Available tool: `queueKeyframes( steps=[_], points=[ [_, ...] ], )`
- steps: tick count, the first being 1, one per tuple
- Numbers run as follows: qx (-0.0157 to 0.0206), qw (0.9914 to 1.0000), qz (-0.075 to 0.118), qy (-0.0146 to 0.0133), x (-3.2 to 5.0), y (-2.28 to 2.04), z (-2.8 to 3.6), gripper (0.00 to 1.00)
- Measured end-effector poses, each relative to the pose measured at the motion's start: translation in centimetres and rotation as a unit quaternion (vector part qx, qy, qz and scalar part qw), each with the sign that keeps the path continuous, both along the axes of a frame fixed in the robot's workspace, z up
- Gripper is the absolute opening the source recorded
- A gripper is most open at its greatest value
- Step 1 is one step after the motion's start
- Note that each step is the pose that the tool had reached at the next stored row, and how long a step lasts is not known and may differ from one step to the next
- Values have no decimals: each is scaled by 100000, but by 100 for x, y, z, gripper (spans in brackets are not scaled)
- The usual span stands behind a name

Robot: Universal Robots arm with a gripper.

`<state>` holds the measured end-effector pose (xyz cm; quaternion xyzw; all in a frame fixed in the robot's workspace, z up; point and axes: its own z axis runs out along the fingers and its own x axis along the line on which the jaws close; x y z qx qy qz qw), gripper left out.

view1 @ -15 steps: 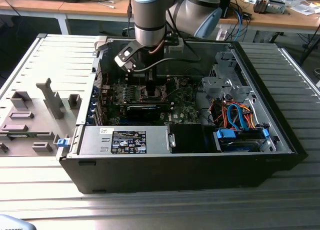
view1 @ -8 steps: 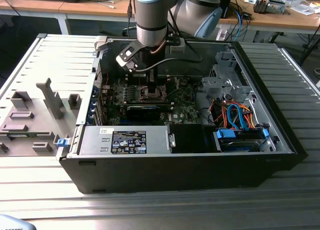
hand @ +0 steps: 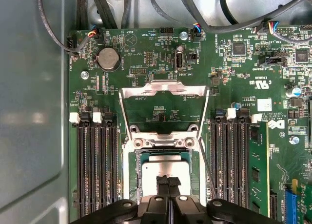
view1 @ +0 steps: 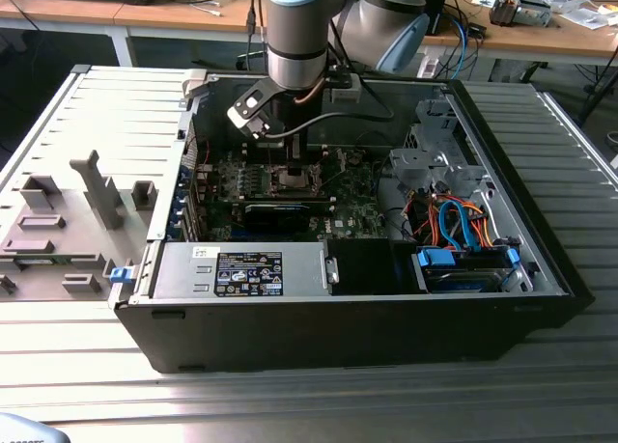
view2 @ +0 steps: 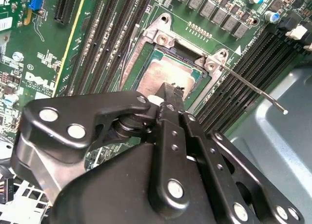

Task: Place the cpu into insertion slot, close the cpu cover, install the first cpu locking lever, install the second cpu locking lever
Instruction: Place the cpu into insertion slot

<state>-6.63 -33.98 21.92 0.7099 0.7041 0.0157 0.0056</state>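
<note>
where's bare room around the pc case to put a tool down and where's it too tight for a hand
Free: the ribbed table in front of the case and on the exterior view's right of it. Crowded: the motherboard under the gripper, the orange and blue cables, the fixture plate with its blocks.

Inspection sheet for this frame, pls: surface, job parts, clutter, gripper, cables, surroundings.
Surface: ribbed grey metal table carrying an open black computer case.
Job's things: small silver-grey square cpu lying in the silver-rimmed insertion slot; thin silver frame cpu cover flipped open; thin metal lever rod not latched.
Clutter: grey fixture blocks on the exterior view's left.
Gripper: black gripper shut, tips at the cpu's top.
Cables: orange and blue cables inside the case, away from the slot.
Surroundings: wooden benches behind.
</note>
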Motion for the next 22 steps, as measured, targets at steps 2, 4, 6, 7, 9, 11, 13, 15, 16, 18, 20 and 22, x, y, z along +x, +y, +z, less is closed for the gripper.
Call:
queueKeyframes(
  steps=[2,4,6,7,9,11,13,15,16,18,20,22],
  points=[
    [-2,100000,2,7,0,0,-1,11],
    [-1,100000,1,56,1,0,-14,11],
    [1,100000,1,83,0,0,-33,11],
    [-8,100000,1,91,0,0,-40,11],
    [-8,100000,0,90,0,0,-46,11],
    [-6,100000,1,92,0,0,-48,11],
    [1,100000,3,85,0,0,-52,11],
    [5,100000,4,83,1,0,-66,11],
    [-1,100000,4,86,1,0,-80,11],
    [-7,100000,1,93,0,0,-89,11],
    [-1,100000,3,87,0,0,-97,11],
    [-2,100000,2,89,0,0,-113,11]
  ],
)
